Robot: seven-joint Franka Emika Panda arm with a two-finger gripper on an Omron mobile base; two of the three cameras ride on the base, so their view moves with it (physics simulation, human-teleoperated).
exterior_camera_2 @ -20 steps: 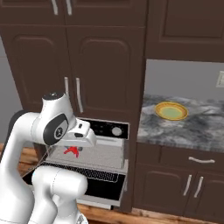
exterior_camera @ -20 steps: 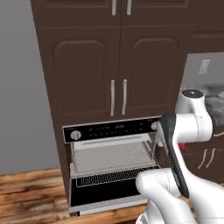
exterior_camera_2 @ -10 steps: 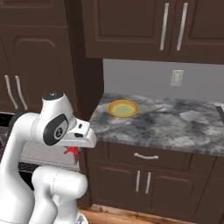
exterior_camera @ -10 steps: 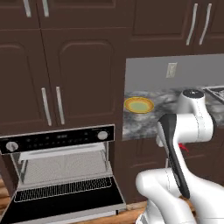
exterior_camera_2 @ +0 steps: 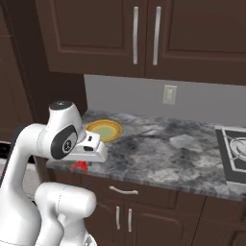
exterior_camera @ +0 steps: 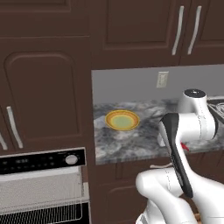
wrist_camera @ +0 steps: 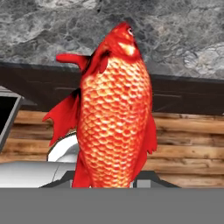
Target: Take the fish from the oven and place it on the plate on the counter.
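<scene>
My gripper (wrist_camera: 109, 183) is clamped on the scaly red-orange fish (wrist_camera: 113, 113), at the front edge of the speckled granite counter (exterior_camera_2: 158, 149). The right base view shows the round yellow plate (exterior_camera_2: 103, 130) beyond it.

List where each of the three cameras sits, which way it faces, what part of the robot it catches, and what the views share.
Left base view: behind the arm to its left, facing the counter, the plate and the oven; the white arm rises at lower right.
Right base view: behind the arm to its right, facing the same counter and plate; the arm rises at lower left, the gripper holding the fish at the counter edge.
Hand view: on the hand, looking along the gripper at the fish, counter edge beyond.
Shared: both base views show plate and counter; the fish appears in all three.
</scene>
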